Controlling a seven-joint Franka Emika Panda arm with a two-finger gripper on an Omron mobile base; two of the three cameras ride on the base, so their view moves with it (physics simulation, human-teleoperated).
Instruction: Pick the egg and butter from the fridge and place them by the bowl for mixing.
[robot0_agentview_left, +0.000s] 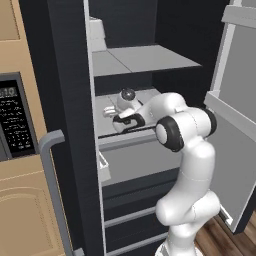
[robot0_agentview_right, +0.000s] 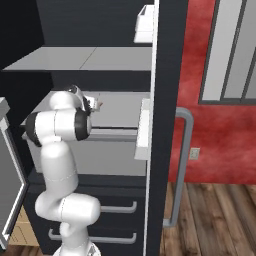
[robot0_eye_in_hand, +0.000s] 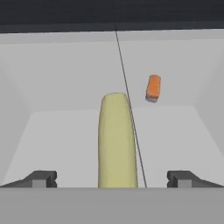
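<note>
The black fridge (robot0_agentview_left: 65, 75) stands open, and my arm reaches onto its middle grey shelf (robot0_agentview_right: 120, 107). The butter (robot0_eye_in_hand: 116, 140), a pale-yellow block, lies on that shelf and runs lengthwise away from the hand. My gripper (robot0_eye_in_hand: 113, 178) is open, with one dark fingertip (robot0_eye_in_hand: 43, 178) to each side of the butter's near end and well apart from it. The base views show the gripper (robot0_agentview_left: 111, 111) (robot0_agentview_right: 95, 105) low over the shelf. The egg and the bowl are out of view.
A tiny orange bit (robot0_eye_in_hand: 153, 87) lies farther back on the shelf. The open fridge doors (robot0_agentview_left: 235, 125) (robot0_agentview_right: 167, 75) flank the arm, each with a grey bar handle (robot0_agentview_right: 184, 165). Drawers (robot0_agentview_right: 115, 207) sit below. A microwave panel (robot0_agentview_left: 15, 120) and tan cabinets (robot0_agentview_left: 20, 210) are at left.
</note>
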